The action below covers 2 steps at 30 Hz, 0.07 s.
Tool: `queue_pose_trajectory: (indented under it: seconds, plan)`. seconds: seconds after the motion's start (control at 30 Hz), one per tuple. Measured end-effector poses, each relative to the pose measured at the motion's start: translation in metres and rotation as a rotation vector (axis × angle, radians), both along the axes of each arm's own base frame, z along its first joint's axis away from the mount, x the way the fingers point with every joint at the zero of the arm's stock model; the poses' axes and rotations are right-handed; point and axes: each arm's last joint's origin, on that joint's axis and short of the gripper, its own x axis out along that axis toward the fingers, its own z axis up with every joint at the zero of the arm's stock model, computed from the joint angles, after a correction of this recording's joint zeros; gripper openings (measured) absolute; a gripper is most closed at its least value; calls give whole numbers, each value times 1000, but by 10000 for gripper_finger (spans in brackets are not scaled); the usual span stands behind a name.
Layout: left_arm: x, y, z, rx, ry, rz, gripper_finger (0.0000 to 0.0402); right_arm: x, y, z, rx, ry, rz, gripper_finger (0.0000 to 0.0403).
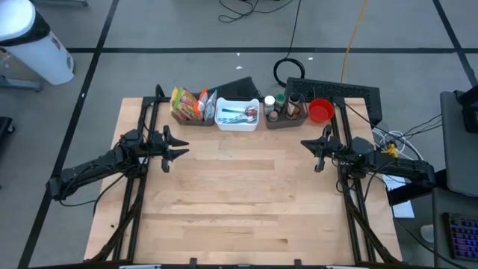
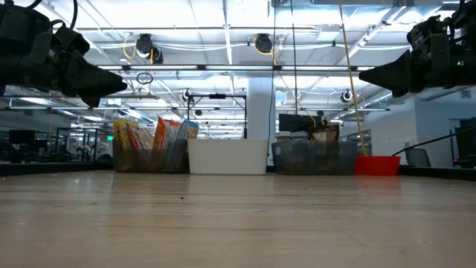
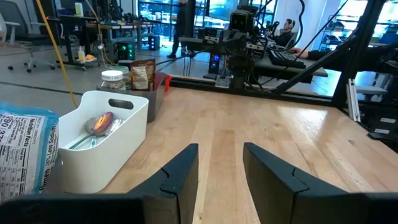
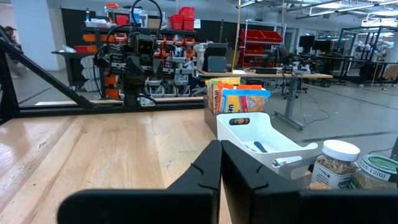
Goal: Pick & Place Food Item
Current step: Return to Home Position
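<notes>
Both arms are seen raised clear of the bench. The left arm point(image 1: 97, 166) is held over the left edge, jaws spread and empty. The right arm point(image 1: 396, 166) is held over the right edge, jaws pressed together, nothing pinched. The orange noodle packs point(image 1: 185, 103) are found in the left black bin point(image 1: 183, 120) at the far edge, beside the white bin point(image 1: 237, 124). For a clean homing, wrists are best kept high and level and drawn back slowly, away from the bins.
</notes>
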Motion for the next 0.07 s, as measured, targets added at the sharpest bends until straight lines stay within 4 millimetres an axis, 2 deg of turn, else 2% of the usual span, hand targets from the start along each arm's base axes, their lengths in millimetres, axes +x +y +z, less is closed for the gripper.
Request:
queue_pose_trajectory:
  seconds: [0.07]
  plan:
    - [0,0,0,0,0,0,136,0,0,0,0,0,0,0]
